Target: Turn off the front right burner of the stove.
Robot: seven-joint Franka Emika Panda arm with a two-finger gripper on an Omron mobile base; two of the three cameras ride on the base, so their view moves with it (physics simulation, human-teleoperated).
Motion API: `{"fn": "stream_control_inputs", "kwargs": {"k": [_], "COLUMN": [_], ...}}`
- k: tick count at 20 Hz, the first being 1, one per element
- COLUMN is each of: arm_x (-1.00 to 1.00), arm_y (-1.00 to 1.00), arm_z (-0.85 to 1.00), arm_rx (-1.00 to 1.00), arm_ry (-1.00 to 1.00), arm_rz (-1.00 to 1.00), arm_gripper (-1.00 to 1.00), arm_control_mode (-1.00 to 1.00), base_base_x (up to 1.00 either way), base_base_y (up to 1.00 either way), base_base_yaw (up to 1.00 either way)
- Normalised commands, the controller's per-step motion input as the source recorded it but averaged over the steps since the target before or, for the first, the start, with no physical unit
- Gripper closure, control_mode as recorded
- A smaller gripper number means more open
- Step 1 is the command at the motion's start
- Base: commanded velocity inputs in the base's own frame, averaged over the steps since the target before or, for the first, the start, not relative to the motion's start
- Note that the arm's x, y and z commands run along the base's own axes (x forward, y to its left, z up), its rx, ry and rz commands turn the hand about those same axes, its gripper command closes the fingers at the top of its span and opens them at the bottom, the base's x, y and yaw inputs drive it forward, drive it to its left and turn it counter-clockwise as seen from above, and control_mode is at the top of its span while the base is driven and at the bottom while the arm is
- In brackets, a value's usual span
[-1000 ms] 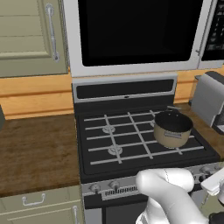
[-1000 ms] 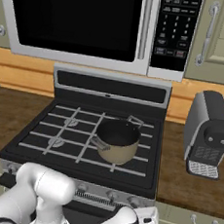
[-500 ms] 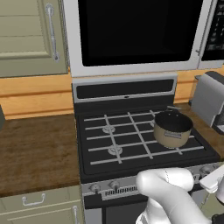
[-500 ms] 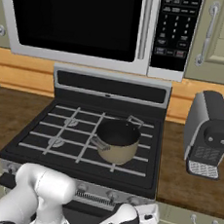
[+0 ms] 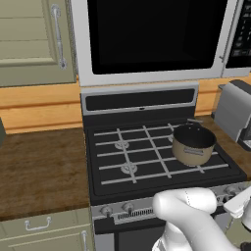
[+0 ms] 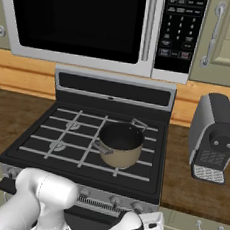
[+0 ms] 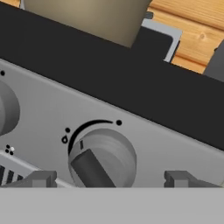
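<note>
— Under the pot (image 6: 120,145), at the stove's (image 5: 147,166) front right: burner hidden, only grate bars (image 5: 132,157) to be seen. Arm masking part of the knob strip.

— Close up, a round knob (image 7: 101,158) between the two fingertips (image 7: 43,178), untouched; gripper (image 7: 111,179) spread wide, clamped on nothing. Lower half of knob cut off.

— Around?

— Microwave (image 6: 81,20) above, coffee machine (image 6: 212,137) right on wooden counter (image 5: 39,166). Open room left of the stove.

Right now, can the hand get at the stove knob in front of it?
Probably yes. In the hand view the knob on the stove front sits between the open fingertips, with nothing between it and the hand.
</note>
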Motion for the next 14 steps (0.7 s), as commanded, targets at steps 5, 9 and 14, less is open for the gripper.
{"fn": "stream_control_inputs", "kwargs": {"k": [5, 9, 14], "arm_x": [0.11, 0.19, 0.22], "arm_y": [0.0, 0.0, 0.08], "arm_z": [-0.01, 0.0, 0.0], "arm_rx": [0.0, 0.0, 0.0], "arm_ry": [0.01, 0.02, 0.04], "arm_rz": [-0.01, -0.04, -0.06], "arm_gripper": [-1.0, -1.0, 1.0], "arm_control_mode": [-1.0, -1.0, -1.0], "base_base_x": [0.0, 0.0, 0.0], "base_base_y": [0.0, 0.0, 0.0], "base_base_yaw": [0.0, 0.0, 0.0]}}
